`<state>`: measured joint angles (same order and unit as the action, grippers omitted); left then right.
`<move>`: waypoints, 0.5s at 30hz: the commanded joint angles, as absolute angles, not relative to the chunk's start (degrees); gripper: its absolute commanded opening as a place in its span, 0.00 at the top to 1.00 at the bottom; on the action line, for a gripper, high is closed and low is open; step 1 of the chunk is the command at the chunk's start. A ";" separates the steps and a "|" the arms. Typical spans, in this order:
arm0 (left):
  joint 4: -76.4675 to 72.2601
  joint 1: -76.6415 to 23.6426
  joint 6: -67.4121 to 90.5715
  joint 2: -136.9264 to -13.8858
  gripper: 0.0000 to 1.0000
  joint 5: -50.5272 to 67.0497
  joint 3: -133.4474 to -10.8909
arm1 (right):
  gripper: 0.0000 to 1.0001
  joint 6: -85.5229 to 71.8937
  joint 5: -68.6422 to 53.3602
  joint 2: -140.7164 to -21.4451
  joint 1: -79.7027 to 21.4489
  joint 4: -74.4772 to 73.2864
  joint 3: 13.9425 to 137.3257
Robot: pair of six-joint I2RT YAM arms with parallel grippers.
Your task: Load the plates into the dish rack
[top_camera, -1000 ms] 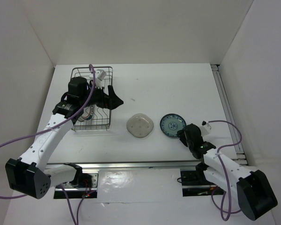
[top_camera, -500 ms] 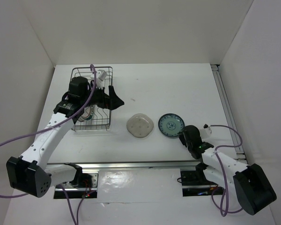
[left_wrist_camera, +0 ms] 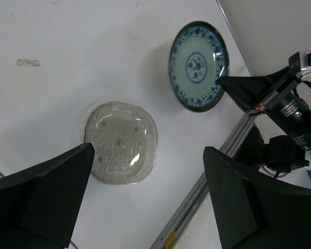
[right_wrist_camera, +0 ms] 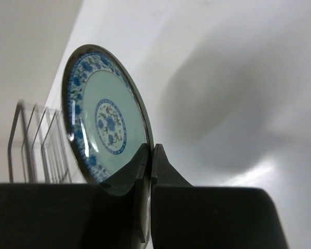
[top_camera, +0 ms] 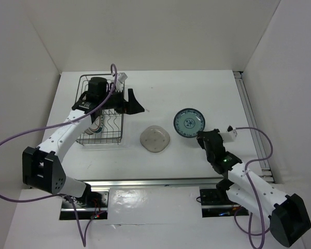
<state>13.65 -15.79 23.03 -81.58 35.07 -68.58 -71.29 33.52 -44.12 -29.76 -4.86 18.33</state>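
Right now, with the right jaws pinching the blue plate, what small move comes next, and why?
Probably carry the blue plate left toward the dish rack, passing above the grey plate: the right jaws hold its rim, clear of the table.

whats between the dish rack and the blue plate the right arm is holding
The translucent grey plate, flat on the table, a little nearer than the dish rack and blue plate; the top view shows it.

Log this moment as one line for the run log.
right gripper: shut on blue plate rim, plate tilted off table | left gripper: open, beside dish rack | grey plate: flat on table
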 commanded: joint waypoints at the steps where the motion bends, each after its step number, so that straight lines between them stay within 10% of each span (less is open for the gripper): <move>1: 8.63 -15.64 25.04 -82.17 0.00 40.42 -69.79 | 1.00 -52.61 21.95 -47.26 -30.93 20.82 17.15; 15: 8.09 -15.64 25.05 -83.32 0.05 39.73 -67.59 | 1.00 -41.23 2.90 -61.25 -37.52 46.23 23.20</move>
